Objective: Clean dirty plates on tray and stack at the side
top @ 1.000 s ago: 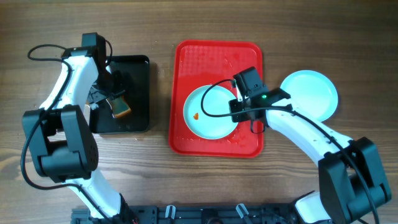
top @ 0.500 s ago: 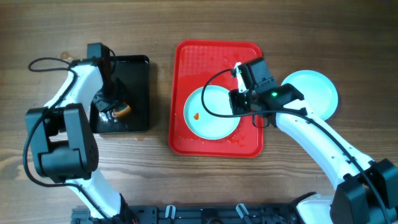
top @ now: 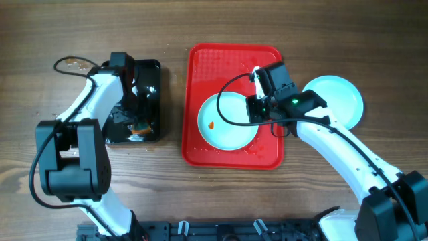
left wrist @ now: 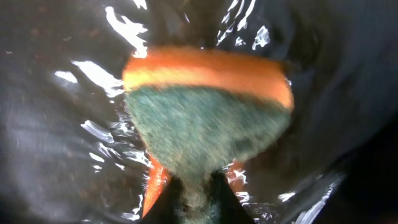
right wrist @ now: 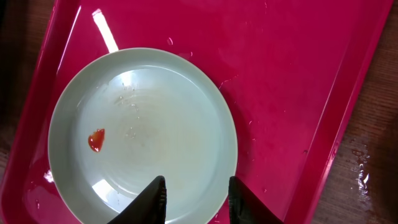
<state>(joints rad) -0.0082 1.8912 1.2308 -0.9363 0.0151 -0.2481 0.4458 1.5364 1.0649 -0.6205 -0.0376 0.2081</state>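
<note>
Over the black tray [top: 151, 100], left gripper [left wrist: 195, 200] pinches a sponge [left wrist: 205, 124] — right gripper [right wrist: 196, 199] parted above smeared plate [right wrist: 143, 137].

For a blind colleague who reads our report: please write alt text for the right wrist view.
A pale blue plate with one small orange-red smear lies on the wet red tray. The right gripper is open above the plate's lower rim.

You get bright, even light overhead, soft shadows on the tabletop [top: 334, 27]. Your left wrist view is blurred, white glare around the sponge [left wrist: 208, 124]. The right is sharp, one glare streak on the tray [right wrist: 298, 74].
</note>
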